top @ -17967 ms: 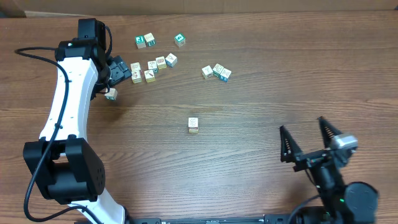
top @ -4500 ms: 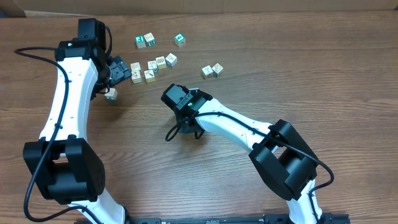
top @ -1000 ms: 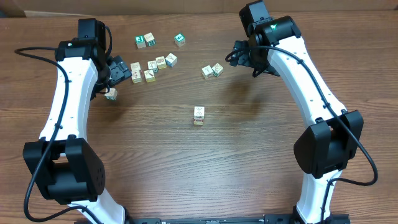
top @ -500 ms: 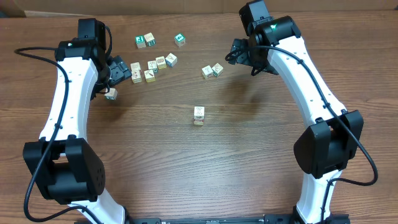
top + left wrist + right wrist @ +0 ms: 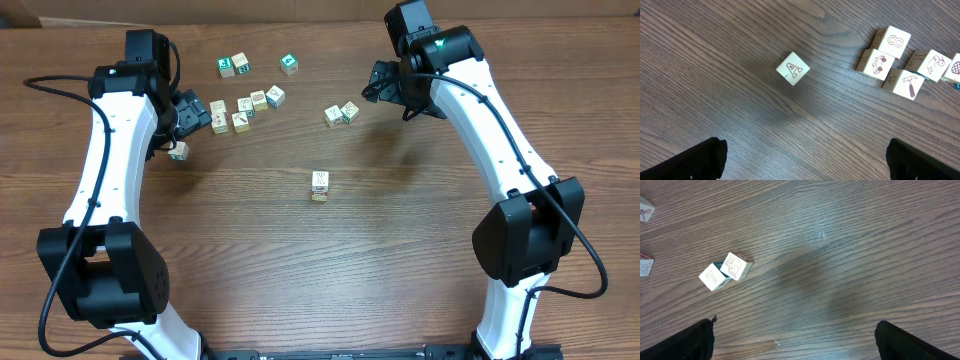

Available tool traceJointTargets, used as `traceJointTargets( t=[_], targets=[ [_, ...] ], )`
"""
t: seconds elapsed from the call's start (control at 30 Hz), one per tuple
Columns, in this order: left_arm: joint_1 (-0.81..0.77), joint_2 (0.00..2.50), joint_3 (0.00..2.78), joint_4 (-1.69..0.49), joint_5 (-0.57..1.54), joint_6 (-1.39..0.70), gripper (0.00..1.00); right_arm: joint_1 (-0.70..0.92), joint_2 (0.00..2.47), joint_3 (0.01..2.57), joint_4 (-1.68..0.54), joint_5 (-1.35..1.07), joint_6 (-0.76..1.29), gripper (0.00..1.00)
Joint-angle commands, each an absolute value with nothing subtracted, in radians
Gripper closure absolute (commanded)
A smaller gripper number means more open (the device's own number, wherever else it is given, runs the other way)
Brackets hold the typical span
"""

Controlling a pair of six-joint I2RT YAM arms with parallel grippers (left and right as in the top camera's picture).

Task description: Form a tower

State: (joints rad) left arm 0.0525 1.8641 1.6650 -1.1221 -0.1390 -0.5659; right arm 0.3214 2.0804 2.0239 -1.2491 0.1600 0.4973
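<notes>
I take twelve o'clock as the far edge of the table [image 5: 400, 260], away from the arm bases. The tower [image 5: 319, 185] stands near the middle of the table as a short upright column, one cube wide. It looks two cubes high, with a printed cream face on top, and bare wood lies on all sides of it. Nothing touches it. The left gripper [image 5: 804, 150] hangs at about ten o'clock from the tower, well apart from it. Its jaws are spread wide, one finger at each lower corner of the wrist view, with only table between them, so it has hold of nothing. A cube with the letter A [image 5: 793, 68] lies alone near this gripper. A group of cubes [image 5: 892, 60] lies close together at about three o'clock from the gripper, and among them I can read an 8, a hammer and a bird. The right gripper [image 5: 795, 330] is at about one o'clock from the tower, also well apart. Its jaws are fully spread too, and they are empty. A pair of cubes [image 5: 725, 271] lies touching each other, between twelve and one o'clock from the tower and near the right gripper. One of them shows a 7. Three more loose cubes [image 5: 240, 64] with some green faces lie near the far edge, at about eleven o'clock from the tower.
</notes>
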Motion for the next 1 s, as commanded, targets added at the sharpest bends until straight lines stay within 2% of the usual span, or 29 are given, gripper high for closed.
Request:
traceJointTargets(
  t=[0.0,0.4,0.7,0.97],
  targets=[
    [0.052,1.848,1.678,-1.122,-0.138,-0.553,0.00,0.319,2.056,2.041,-1.242,0.143,0.496,0.00],
    [0.052,1.848,1.678,-1.122,-0.138,-0.553,0.00,0.326,2.095,2.019,-1.168,0.075,0.487,0.00],
    [0.052,1.848,1.678,-1.122,-0.138,-0.553,0.01,0.393,2.155,1.921,-0.986,0.088,0.380,0.20],
    [0.052,1.848,1.678,-1.122,-0.138,-0.553,0.01,0.400,2.218,1.863,-0.775,0.088,0.379,0.21]
  ],
)
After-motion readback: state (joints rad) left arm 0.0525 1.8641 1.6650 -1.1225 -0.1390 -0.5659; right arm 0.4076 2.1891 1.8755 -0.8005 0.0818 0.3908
